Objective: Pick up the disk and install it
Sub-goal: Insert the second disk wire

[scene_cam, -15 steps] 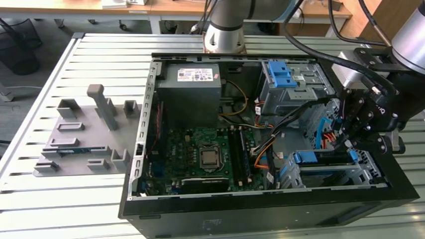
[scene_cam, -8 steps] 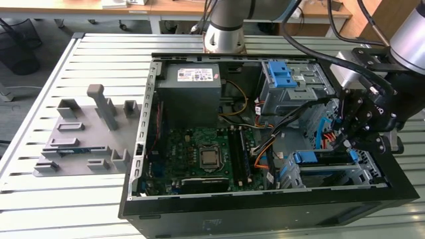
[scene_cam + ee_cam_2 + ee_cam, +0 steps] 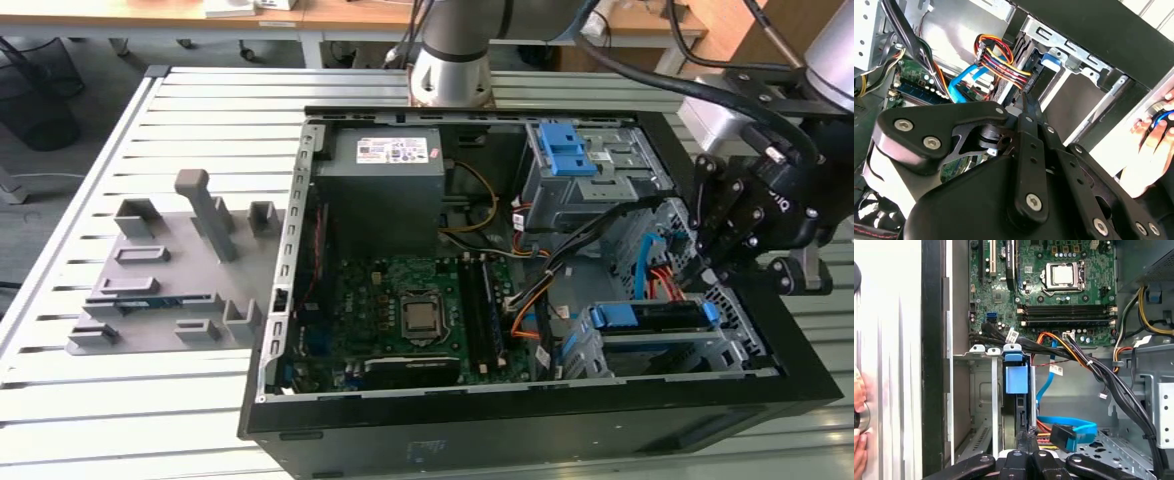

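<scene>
The disk [image 3: 654,318], blue-framed, sits on edge in the drive cage [image 3: 667,350] at the near right corner of the open computer case [image 3: 534,420] in the exterior view; in the first wrist view its blue tab [image 3: 1016,376] shows between the cage rails. The gripper [image 3: 727,262] hangs just right of it, above the case wall; it is shut. Orange and blue cables [image 3: 1064,427] crowd the bay beside the motherboard [image 3: 414,315]. A person's hand [image 3: 1154,135] rests on the counter [image 3: 80,200].
</scene>
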`<state>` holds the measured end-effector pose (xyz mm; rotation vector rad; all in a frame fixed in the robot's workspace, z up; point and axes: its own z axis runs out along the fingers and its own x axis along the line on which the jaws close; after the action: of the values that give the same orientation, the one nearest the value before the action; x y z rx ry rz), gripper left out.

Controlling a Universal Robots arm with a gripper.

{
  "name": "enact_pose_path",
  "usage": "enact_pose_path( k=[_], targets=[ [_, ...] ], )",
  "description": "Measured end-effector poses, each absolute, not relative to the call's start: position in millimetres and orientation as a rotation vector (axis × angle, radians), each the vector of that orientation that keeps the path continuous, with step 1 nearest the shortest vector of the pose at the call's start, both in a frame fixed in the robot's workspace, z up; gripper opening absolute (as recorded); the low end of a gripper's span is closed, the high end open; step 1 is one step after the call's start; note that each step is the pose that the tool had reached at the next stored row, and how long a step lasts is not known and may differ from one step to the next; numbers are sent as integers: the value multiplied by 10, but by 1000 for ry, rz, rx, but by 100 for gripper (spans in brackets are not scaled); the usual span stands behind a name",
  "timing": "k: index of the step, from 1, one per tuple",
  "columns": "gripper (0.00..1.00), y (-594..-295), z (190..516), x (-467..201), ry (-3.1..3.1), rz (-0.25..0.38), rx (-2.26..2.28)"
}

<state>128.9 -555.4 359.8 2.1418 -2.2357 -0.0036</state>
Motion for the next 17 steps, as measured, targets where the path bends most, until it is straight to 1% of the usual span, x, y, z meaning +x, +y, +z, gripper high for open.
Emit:
enact_pose_path(
  k=[5, 11, 17],
  targets=[
    [11, -5554, 3708, 1277, -2236, -4, 2142],
    [11, -5554, 3748, 1149, -2237, -5, 2143],
    [11, -5522, 3899, 1117, -2237, -6, 2143]
  ],
)
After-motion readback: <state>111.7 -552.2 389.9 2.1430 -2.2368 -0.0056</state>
